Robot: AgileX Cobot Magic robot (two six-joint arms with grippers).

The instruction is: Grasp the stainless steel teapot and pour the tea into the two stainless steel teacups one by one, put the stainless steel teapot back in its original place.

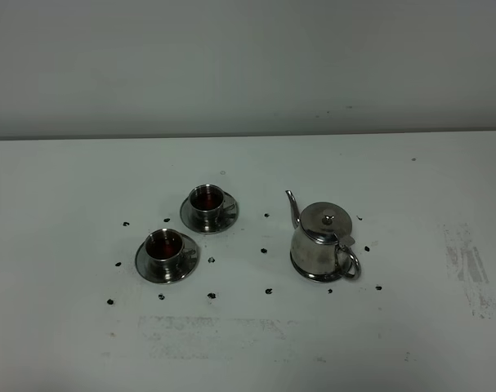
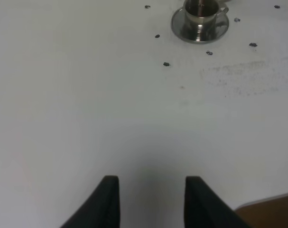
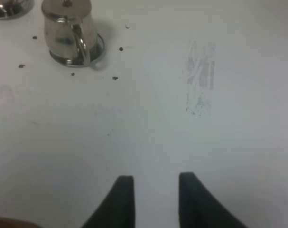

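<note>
Exterior high view
Table: a white table is filling the view, with small dark dots scattered around the steel pieces and faint scuffed patches toward the front and right.
Teapot: the stainless steel teapot is standing upright on its saucer right of centre, lid on, spout pointing to the left and away, loop handle facing front right.
Far teacup: the far teacup is sitting on its own saucer, holding dark reddish tea.
Near teacup: the near teacup is sitting on another saucer, just in front and to the left of the far one, also holding dark tea.
Arms: neither arm is showing here.

Left wrist view
Left gripper: the left gripper is hanging over bare table, its two dark fingers spread apart with nothing between them.
Teacup: one teacup on its saucer is lying well ahead of the fingers, partly cut by the frame edge.

Right wrist view
Right gripper: the right gripper is hovering over bare table, fingers parted and holding nothing.
Teapot: the teapot is standing on its saucer well apart from the fingers, handle turned toward the camera.
Scuff: a grey scuff mark is lying on the table beside the pot.
</note>
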